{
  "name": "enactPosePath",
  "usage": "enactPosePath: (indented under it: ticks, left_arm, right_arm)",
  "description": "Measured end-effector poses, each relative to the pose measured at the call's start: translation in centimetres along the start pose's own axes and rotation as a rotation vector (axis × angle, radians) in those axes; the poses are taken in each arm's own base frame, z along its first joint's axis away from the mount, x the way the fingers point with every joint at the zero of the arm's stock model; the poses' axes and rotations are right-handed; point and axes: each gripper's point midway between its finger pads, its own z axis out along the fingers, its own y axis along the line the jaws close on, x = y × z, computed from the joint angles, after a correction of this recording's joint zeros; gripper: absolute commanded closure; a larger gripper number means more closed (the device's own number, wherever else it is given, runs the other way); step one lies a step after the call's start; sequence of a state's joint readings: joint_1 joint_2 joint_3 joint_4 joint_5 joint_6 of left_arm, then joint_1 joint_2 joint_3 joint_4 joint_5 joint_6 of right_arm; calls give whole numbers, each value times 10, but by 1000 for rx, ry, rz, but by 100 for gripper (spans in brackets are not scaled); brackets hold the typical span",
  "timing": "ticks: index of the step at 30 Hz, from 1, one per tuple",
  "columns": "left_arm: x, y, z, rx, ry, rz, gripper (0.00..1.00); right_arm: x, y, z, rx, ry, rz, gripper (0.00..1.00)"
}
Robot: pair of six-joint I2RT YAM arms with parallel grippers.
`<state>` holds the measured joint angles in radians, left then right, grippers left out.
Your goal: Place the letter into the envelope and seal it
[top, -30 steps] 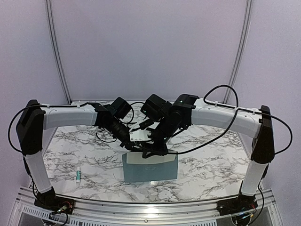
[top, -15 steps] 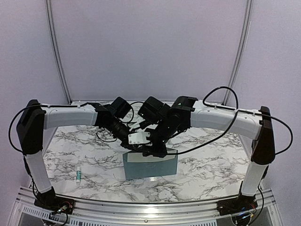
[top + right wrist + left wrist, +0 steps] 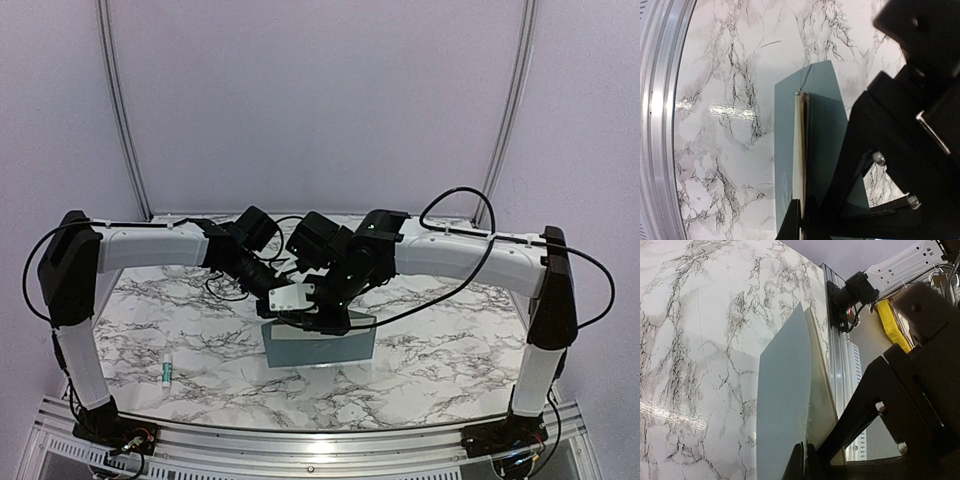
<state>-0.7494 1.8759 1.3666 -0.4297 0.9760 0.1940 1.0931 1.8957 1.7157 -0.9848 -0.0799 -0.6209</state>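
Note:
The grey-blue envelope (image 3: 318,348) stands lifted off the marble in the middle, hanging from its top edge. My left gripper (image 3: 288,314) and right gripper (image 3: 328,322) meet close together on that edge. In the left wrist view the left gripper (image 3: 805,460) is shut on the envelope (image 3: 782,405), with the tan letter (image 3: 821,405) just behind that panel. In the right wrist view the right gripper (image 3: 802,215) is shut on the pale edge of the letter (image 3: 800,145), which sits between the two panels of the envelope (image 3: 786,125). Most of the letter is hidden inside.
A small white-green tube (image 3: 167,372) lies on the marble table (image 3: 440,360) at the front left. An aluminium rail (image 3: 300,440) runs along the near edge, also seen in the wrist views as the rail (image 3: 840,365) and the rail (image 3: 660,100).
The right arm has swung a little left and its jaws have closed. The envelope has tipped a little and looks shorter from above. The left arm has hardly moved.

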Motion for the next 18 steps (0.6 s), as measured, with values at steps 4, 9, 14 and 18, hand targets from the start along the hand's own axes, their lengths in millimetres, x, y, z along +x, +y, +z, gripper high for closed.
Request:
enactPosePath:
  ticks: [4,9,14,18]
  left_arm:
    - [-1,3,0,-5,-6,-5,100]
    - [-3,2,0,-4,-12,-14,100]
    - [-4,3,-1,-3,-16,-25,100]
    - [-6,3,-1,-1,-24,-26,100]
  right_arm:
    - [2,-4,-1,29,17,-3,100]
    - [3,-5,-1,37,22,-11,100]
    - [3,-5,5,28,27,-19,100]
    - [6,-5,22,16,47,-25,100]
